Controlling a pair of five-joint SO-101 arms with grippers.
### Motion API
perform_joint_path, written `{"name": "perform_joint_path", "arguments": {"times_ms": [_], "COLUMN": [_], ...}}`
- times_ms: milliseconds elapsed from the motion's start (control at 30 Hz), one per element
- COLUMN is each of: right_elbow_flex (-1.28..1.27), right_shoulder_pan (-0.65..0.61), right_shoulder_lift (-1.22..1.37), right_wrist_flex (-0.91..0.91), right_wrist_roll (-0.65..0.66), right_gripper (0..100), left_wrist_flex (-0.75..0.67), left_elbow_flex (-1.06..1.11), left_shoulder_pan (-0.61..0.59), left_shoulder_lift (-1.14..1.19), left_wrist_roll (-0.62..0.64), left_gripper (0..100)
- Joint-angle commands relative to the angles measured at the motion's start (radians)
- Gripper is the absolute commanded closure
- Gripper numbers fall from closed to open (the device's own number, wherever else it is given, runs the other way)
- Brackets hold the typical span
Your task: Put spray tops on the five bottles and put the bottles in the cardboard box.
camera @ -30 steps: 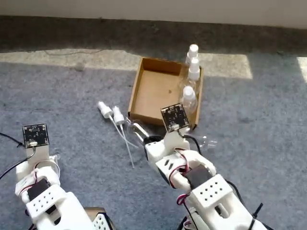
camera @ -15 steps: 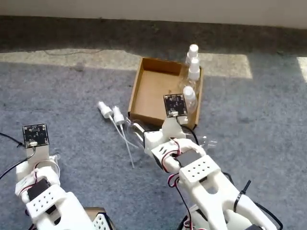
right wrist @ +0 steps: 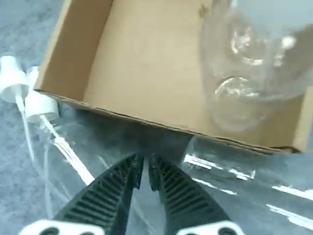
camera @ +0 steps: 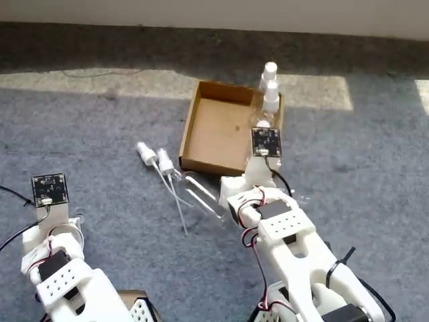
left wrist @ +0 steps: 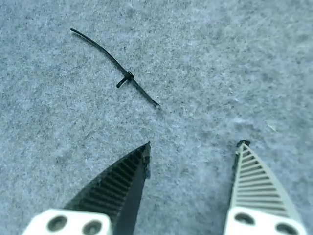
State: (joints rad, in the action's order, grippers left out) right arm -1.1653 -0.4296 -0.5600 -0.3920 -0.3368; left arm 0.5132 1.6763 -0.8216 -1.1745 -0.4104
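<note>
The cardboard box (camera: 214,134) lies open on the grey carpet. Capped clear bottles (camera: 270,94) stand along its right wall, and one (right wrist: 244,83) shows inside the box in the right wrist view. Two loose spray tops (camera: 154,157) (right wrist: 29,95) with long tubes lie left of the box. An uncapped clear bottle (camera: 202,193) (right wrist: 68,156) lies in front of the box, and another (right wrist: 234,166) lies beside it. My right gripper (right wrist: 145,166) hovers shut and empty between these two bottles, near the box's front wall. My left gripper (left wrist: 193,147) is open over bare carpet.
A black zip tie (left wrist: 117,73) lies on the carpet ahead of the left gripper. The left arm (camera: 50,201) stays at the near left, far from the box. The right arm (camera: 268,221) covers the box's near right corner. A dark strip (camera: 214,47) runs behind the box.
The right arm has swung to the right and towards the box's right corner, uncovering the lying bottle and hiding the nearest capped bottle. The left arm has not moved.
</note>
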Motion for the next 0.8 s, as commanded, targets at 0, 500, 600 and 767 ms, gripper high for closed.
{"name": "perform_joint_path", "arguments": {"times_ms": [0, 500, 600, 767], "right_elbow_flex": [0.033, 0.036, 0.022, -0.047], "right_shoulder_pan": [0.056, 0.236, 0.28, 0.374], "right_shoulder_lift": [-0.007, -0.016, -0.093, -0.318], "right_wrist_flex": [0.002, -0.237, -0.245, -0.384], "right_wrist_roll": [-0.002, 0.061, 0.068, 0.129], "right_gripper": [99.5, 99.5, 99.5, 99.5], "left_wrist_flex": [0.006, 0.006, 0.006, 0.006], "left_elbow_flex": [0.016, 0.016, 0.016, 0.016], "left_shoulder_pan": [0.019, 0.021, 0.021, 0.021], "left_shoulder_lift": [-0.005, -0.005, -0.005, -0.005], "left_wrist_roll": [-0.002, -0.002, -0.002, -0.002], "left_gripper": [74, 74, 74, 74]}}
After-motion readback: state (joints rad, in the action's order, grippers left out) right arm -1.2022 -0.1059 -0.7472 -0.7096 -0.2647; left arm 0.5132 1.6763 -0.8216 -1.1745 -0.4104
